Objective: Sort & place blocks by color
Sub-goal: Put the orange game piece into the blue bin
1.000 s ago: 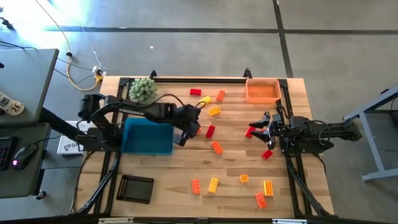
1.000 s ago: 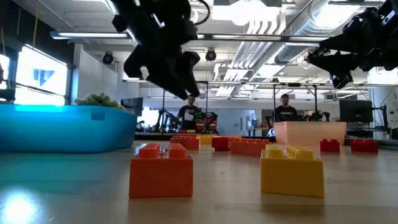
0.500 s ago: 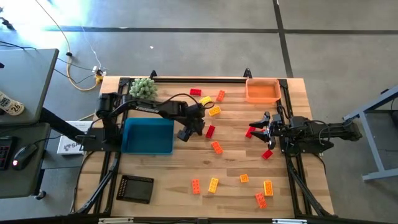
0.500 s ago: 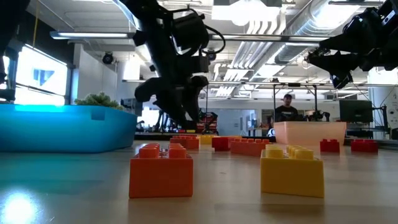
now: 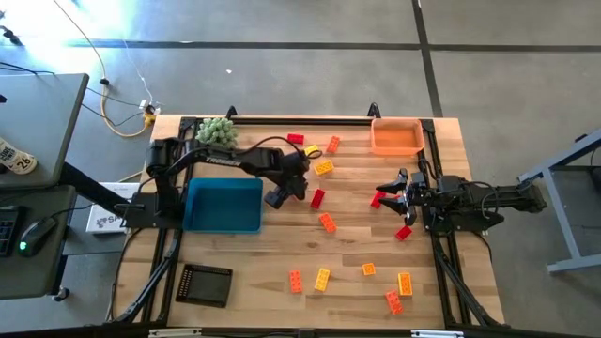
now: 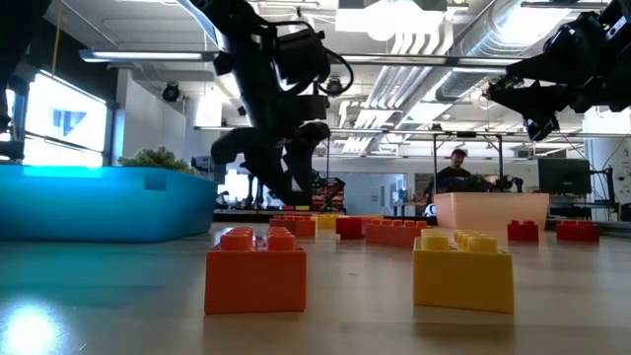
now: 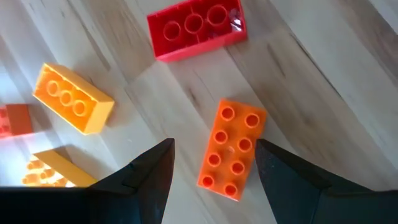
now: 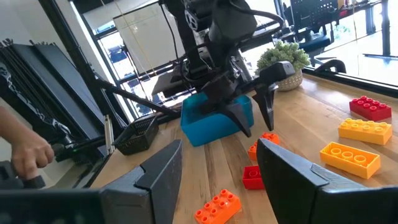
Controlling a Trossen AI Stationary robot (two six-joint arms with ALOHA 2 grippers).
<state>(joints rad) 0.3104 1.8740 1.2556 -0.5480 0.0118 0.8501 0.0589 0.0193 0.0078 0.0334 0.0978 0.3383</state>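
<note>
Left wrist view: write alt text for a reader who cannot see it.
The left gripper hangs open over a wooden table, its two dark fingers either side of an orange block lying studs up. A red block lies beyond it, with a yellow block off to one side and more blocks cut off at the picture's edge.

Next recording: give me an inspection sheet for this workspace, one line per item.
Surface: wooden table, bare between items.
Job's things: red, orange and yellow blocks scattered; blue tray and orange tray look empty.
Clutter: fuzzy green plant, black basket.
Grippers: left gripper open above an orange block; right gripper open, raised at the table's right side.
Cables: yellow and white cables on the floor.
Surroundings: desk, a person behind.
</note>
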